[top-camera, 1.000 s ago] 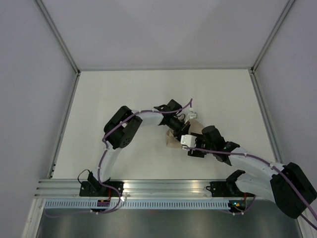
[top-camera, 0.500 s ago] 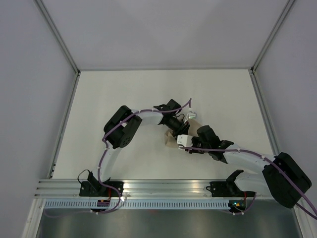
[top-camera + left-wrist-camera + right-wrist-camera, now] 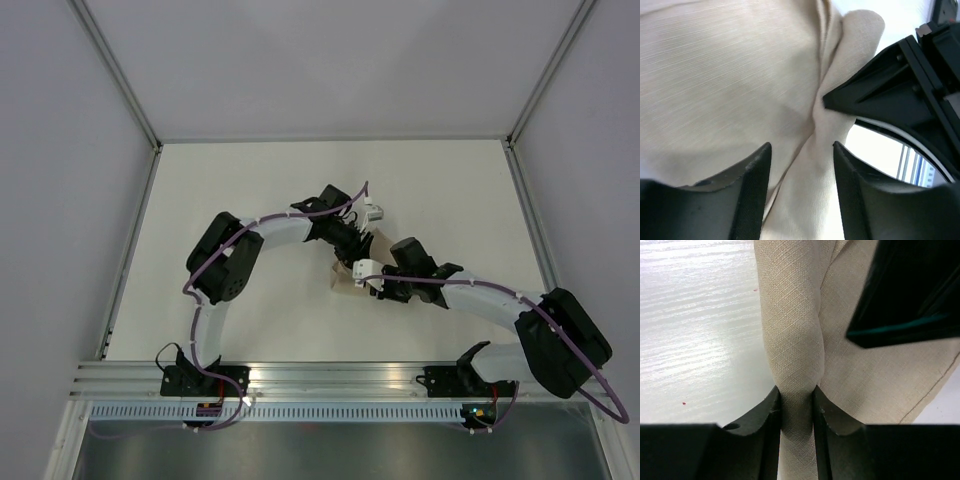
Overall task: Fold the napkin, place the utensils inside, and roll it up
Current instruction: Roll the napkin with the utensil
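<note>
The top view is bright and evenly lit from overhead, with only faint, soft shadows on the white table [image 3: 230,190]. In the right wrist view the napkin [image 3: 795,315] weave is crisp. The table there carries streaky glare at upper left, and the right gripper's fingers [image 3: 767,420] sit dark and slightly soft at the bottom. In the left wrist view the background at right blows out to white, and the left gripper's fingers [image 3: 747,185] are blurred and shade the cloth beside them.

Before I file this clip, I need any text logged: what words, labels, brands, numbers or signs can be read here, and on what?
None can be read.
napkin: plain cloth, no print.
left gripper and right gripper: bare black fingers, no label.
table: unmarked.
arm bases, top view: any marking too small to tell.
</note>
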Robot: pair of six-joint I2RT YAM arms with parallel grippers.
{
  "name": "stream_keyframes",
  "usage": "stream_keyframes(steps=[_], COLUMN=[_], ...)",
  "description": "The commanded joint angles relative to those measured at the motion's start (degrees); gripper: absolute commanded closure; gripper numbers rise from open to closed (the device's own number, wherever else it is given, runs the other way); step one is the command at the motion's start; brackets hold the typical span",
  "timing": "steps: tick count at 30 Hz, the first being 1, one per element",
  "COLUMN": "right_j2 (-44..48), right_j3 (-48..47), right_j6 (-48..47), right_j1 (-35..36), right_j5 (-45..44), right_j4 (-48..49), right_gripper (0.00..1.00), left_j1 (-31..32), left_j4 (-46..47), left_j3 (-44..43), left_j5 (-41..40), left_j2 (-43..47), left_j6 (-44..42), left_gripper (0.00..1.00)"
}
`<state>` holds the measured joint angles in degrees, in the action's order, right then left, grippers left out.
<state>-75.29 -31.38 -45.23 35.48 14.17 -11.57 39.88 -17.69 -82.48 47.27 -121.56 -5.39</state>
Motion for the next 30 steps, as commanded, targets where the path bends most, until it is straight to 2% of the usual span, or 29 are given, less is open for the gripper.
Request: stream_keyframes(steps=[1,6,9,13,20,24,30], right_j2=[-3.54,-8.99,-13.82,-22.16,-32.02,-36.85,-43.09], right_j3=[-3.41,-9.04,-13.52,-20.72,-27.77,-31.37,-35.86], right_j6=[0.06,-2.4,-5.03,-9.34,-12.86,-14.7,-15.59], right_j1=[-2.16,-5.42,-7.62,-11.13,-14.12,-15.53,-17.55], right_j5=[6.38,13.4,17.53,22.37,25.2,26.6,28.1], right_j4=[-9.34,-17.4,-23.48,-31.57,-39.3,-42.65,-46.25], right_gripper=[0.83,0.83,0.84,0.84,0.84,0.84,0.84], left_j1=[-2.78,-4.54,-4.72,-4.63,-3.06,2.73,16.71], left_j4=[6.61,11.44,16.8,26.98,40.08,45.72,45.47], left_j3=[2.84,6.36,11.18,20.75,34.83,42.12,42.58], left_j5=[-5.15,-9.03,-14.65,-27.27,-35.31,-41.09,-52.69], left_j2=[7.03,13.96,17.83,25.3,34.45,38.58,35.44], left_j6=[4.24,4.77,6.7,8.9,7.15,-1.52,-15.67], left_gripper=[0.4,0.42,0.42,0.42,0.39,0.39,0.35])
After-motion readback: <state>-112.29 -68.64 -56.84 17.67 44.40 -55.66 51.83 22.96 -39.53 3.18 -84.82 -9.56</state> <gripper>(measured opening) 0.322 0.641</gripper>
